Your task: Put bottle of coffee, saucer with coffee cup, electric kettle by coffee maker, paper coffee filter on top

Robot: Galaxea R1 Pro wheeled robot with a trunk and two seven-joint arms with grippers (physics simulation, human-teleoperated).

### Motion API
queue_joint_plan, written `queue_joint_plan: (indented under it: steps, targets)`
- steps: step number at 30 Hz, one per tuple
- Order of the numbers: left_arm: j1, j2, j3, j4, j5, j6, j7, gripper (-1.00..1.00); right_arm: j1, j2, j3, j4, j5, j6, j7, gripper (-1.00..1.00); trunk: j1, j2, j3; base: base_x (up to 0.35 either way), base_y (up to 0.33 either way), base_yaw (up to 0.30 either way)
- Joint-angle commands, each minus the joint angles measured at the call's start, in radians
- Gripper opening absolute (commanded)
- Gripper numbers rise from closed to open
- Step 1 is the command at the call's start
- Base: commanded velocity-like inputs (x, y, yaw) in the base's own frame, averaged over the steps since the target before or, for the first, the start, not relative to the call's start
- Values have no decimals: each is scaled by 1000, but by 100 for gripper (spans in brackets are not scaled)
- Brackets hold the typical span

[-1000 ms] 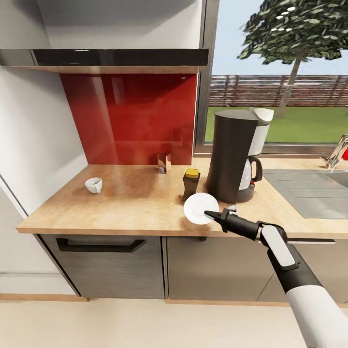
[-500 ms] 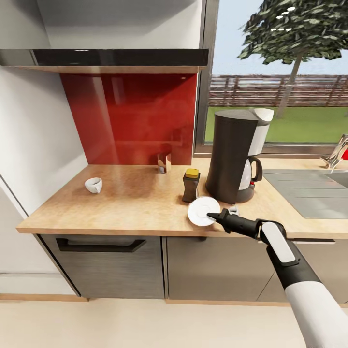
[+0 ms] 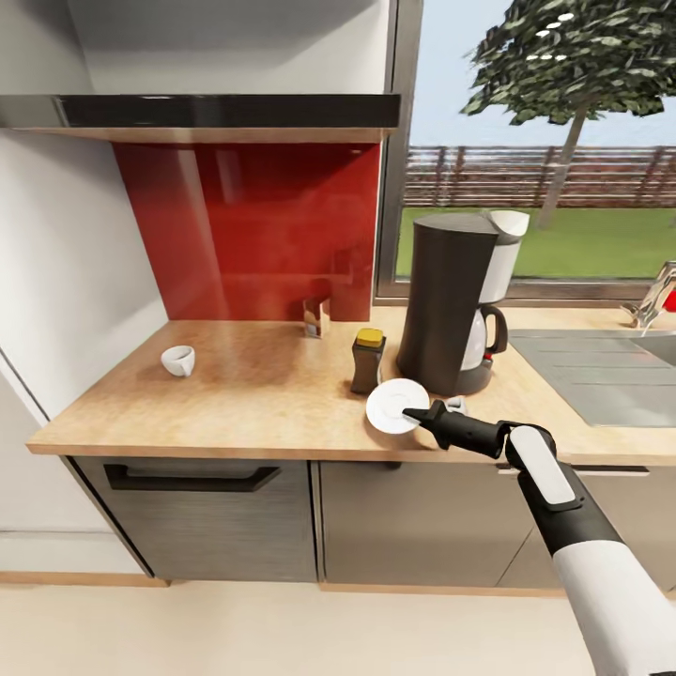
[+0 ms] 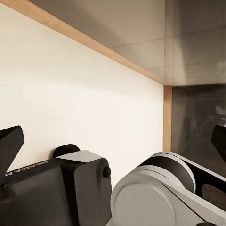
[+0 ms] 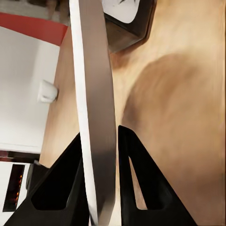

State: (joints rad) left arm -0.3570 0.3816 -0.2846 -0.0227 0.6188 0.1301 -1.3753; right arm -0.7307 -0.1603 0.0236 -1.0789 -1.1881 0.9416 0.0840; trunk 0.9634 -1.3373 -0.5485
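Kitchen worktop (image 3: 235, 394): right gripper (image 3: 414, 414) clamped on saucer (image 3: 392, 406), just before coffee maker (image 3: 453, 300); bottle (image 3: 367, 360) placed beside it. Cup (image 3: 177, 360), kettle pending.

On the worktop: one coffee maker (image 3: 452, 302), one bottle of coffee (image 3: 367, 361), one coffee cup (image 3: 177, 360). Held above the worktop: one saucer.

Mid-frame on the tan wood-look bench (image 3: 244, 394): small dark brown yellow-capped bottle (image 3: 367, 361) left of the tall dark grey coffee maker (image 3: 453, 302), small round white saucer (image 3: 396, 407) held up in front, small white cup (image 3: 177, 360) far left.
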Motion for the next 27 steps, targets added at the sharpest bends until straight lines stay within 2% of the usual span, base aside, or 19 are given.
queue_joint_plan:
  steps: [1, 7, 9, 12, 16, 27]
  targets:
    - [0, 0, -8, 0, 9, 10, -4, 100, -1, -1, 1, 0, 6, 2, 11, -100, 0, -1, -1, 114, -117, 0]
    - [0, 0, -8, 0, 9, 11, -3, 100, -1, -1, 1, 1, 5, 1, 3, -100, 0, -1, -1, 42, -38, 0]
    - [0, 0, -8, 0, 9, 11, -3, 100, -2, 0, 1, 1, 2, 0, -44, -100, 0, -1, -1, 6, -5, 0]
    - [0, 0, -8, 0, 9, 11, -3, 100, -2, 0, 1, 1, -19, -2, -75, -100, 0, -1, -1, 2, -2, 0]
    - [0, 0, -8, 0, 9, 11, -3, 100, -3, 0, 1, 1, -33, -3, -83, -100, 0, -1, -1, 0, 0, 0]
    - [0, 0, -8, 0, 9, 11, -3, 100, -3, 0, 1, 1, -36, -3, -86, -100, 0, -1, -1, 19, -40, 0]
